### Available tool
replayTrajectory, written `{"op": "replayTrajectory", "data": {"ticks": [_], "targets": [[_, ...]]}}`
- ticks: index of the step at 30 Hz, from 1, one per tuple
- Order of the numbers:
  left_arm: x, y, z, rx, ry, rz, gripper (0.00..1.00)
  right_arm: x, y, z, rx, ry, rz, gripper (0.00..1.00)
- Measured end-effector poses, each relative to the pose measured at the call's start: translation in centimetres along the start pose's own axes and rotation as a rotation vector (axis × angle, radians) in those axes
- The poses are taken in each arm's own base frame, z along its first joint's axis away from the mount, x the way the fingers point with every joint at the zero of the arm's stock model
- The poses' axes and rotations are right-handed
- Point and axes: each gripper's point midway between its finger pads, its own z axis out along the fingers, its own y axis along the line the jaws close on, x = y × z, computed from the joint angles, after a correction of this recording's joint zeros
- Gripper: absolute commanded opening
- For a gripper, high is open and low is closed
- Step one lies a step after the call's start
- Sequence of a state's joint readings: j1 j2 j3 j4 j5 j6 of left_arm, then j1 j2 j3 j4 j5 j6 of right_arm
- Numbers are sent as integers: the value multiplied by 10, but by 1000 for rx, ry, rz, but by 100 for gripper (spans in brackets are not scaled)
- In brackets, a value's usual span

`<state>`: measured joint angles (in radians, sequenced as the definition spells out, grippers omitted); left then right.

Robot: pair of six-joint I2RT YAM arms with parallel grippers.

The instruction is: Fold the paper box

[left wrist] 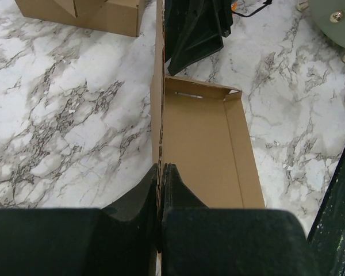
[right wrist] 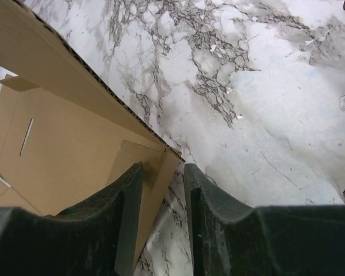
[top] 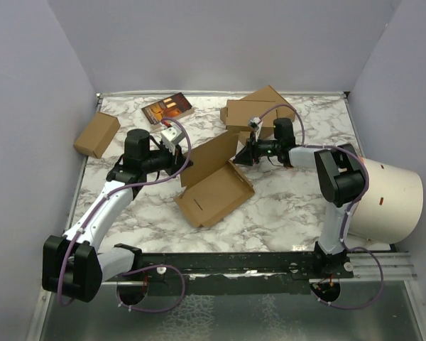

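- The paper box [top: 214, 186] lies in the middle of the bench [top: 284, 206], its lid panel [top: 209, 158] upright; our left gripper [left wrist: 161, 172] pinches the panel edge.
- Our right gripper [right wrist: 162, 168] is narrowly parted at the side flap [right wrist: 126, 150], holding nothing; next, we judge, this flap must fold inwards.

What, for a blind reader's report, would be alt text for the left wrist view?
The left gripper pinches the near edge of an upright panel of the paper box, seen edge-on. Its shallow open tray lies to the right on a marble table.
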<state>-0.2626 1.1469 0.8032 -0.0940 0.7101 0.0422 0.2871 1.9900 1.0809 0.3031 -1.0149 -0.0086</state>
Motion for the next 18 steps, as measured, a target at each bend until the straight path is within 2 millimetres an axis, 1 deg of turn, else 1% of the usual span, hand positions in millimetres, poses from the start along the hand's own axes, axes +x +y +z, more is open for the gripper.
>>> {"op": "replayTrajectory", "data": {"ticks": [4,9,12,16,18], "targets": [[1,1,0,-6,3,-4,0,3,4,-1,-18,16,29,41],[5,2,0,-11,8,-7,0,7,5,-13,-47,26,84,45],[6,2,0,-11,7,-6,0,5,-1,-25,-41,34,102,48],[3,1,-1,-12,-5,5,0,-4,0,-45,-18,37,60,49],[1,1,-2,-13,-11,9,0,-18,4,-58,2,29,-6,49]]}}
